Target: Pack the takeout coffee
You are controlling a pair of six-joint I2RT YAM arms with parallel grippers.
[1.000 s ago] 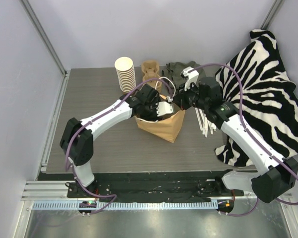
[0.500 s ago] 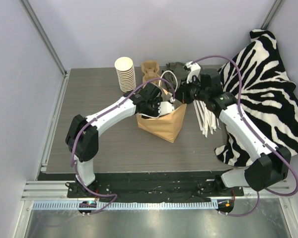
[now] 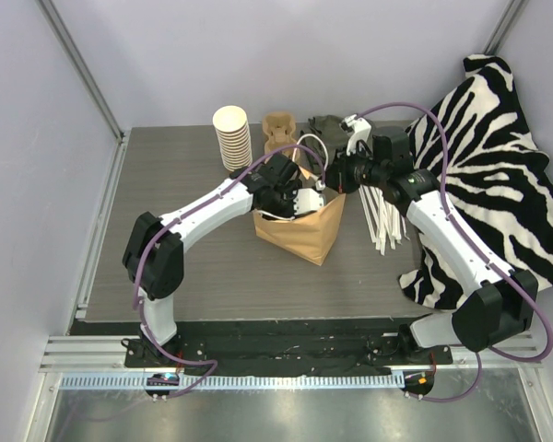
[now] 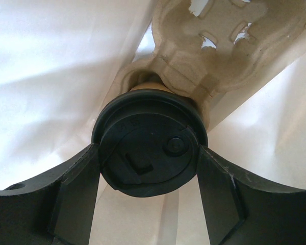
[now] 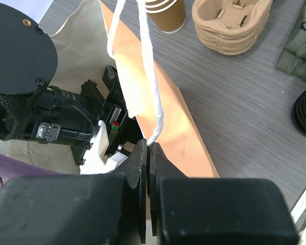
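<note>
only wrist-side: takeout coffee (image 4: 150, 148) between jaws

The takeout coffee (image 4: 149, 140) was a small brown paper cup under a round black plastic lid with a moulded sip plug. Only a sliver of brown wall showed past the lid's rim. Its lid faced the left wrist camera and its base sat in a pulp carrier (image 4: 214, 53). It was inside the white-lined paper bag (image 3: 304, 235), mid-table towards the far side. The left gripper (image 4: 148, 153) clasped the lid's two sides.
</note>
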